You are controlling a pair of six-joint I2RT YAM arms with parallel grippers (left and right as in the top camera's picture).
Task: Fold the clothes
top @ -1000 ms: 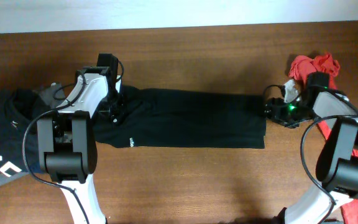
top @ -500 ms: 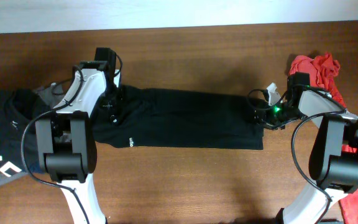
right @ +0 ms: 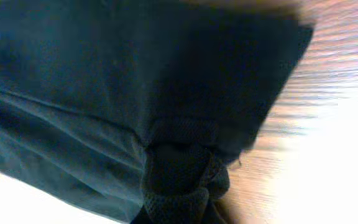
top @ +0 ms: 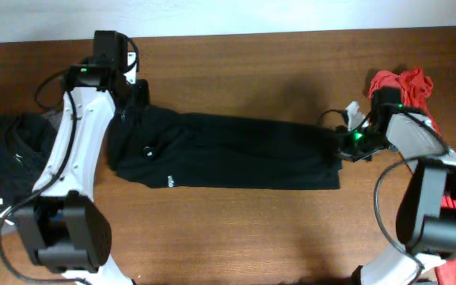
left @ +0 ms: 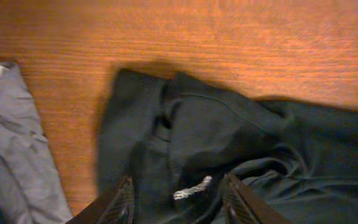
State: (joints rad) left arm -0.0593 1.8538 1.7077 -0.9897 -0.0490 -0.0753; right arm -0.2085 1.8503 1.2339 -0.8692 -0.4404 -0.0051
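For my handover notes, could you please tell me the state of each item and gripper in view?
black garment: folded into a long strip, lying flat, left end rumpled.
left gripper: open, above the collar end, holding nothing.
right gripper: shut on the black garment's right edge.
red garment: crumpled, unfolded.

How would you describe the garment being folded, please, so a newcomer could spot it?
On the wooden table, look across the middle. The black garment lies as a long band. Unlike the red cloth at right and the grey one at left, it is plain black.
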